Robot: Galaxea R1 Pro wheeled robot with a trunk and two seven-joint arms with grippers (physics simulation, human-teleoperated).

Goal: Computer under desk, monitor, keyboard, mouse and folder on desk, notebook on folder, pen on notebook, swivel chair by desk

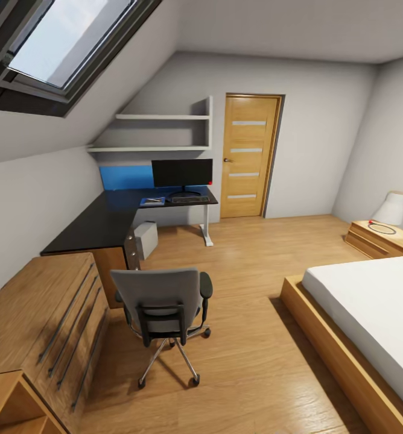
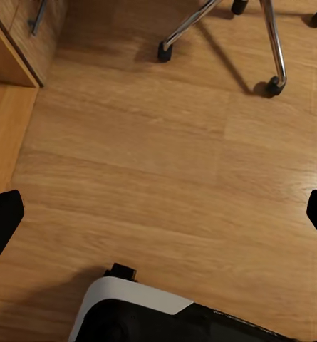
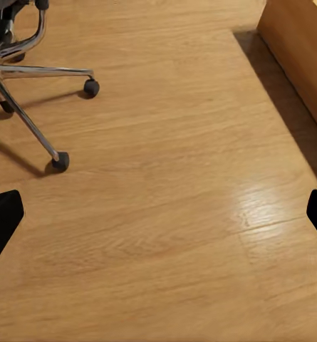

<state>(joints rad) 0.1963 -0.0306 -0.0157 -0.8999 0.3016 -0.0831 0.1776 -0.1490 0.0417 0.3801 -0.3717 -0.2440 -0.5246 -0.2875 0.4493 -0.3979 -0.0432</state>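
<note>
The swivel chair (image 1: 165, 310) stands nearest on the wooden floor (image 1: 250, 361), at about 6 o'clock in the head view, its grey back toward the camera and its chrome base on castors; its seat is hidden behind the backrest, so whether the folder lies there cannot be told. At 8 o'clock a light wooden dresser (image 1: 41, 328) with long bar handles sits against the wall, and at 4 o'clock the bed (image 1: 370, 313) fills the corner. The left hand (image 2: 158, 214) hangs released over bare floor, its dark fingertips (image 2: 1, 221) wide apart, with chair legs beyond; the right hand (image 3: 158, 214) is likewise spread open above the floor, castors to one side. Farther off, at 9 o'clock, the table (image 1: 99, 220) runs in an L; the computer (image 1: 146, 239) sits beneath it beside the drawer unit. On the far wing stands the monitor (image 1: 182, 173), the keyboard (image 1: 189, 198) just before it, and the notebook (image 1: 152, 201) beside that; a slim pale streak on the notebook is too small to name. A door (image 1: 248, 157) closes the far wall.
</note>
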